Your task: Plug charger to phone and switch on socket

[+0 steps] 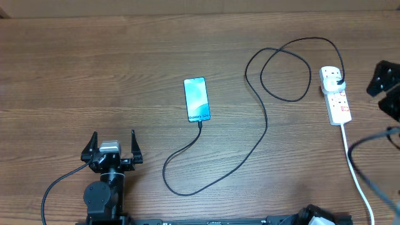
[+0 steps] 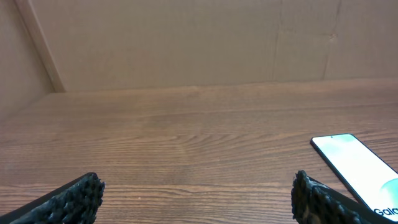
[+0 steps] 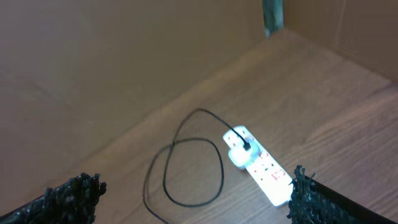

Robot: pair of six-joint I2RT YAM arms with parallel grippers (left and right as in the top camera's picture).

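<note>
Charger (image 1: 266, 122) tip looks seated in phone (image 1: 196, 99), middle of desk (image 1: 75, 62). Its plug sits in socket (image 1: 336, 97) by right edge. Step judged: switching on. Left claw (image 1: 113, 134) and right claw (image 3: 193, 190) both spread wide, empty. Next: right claw tip onto red switch (image 3: 268, 169).

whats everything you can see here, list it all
table: one, brown wood, under everything
phone: one, blue-green screen, black edges, middle of table
charger: one, thin black cable, from the phone's near end, looping to the socket's far outlet
socket: one, white with red markings, right side
white cord: one, from socket toward near edge
left fingers: two, black, open, near-left of phone
right fingers: two, black, open, by the socket
</note>
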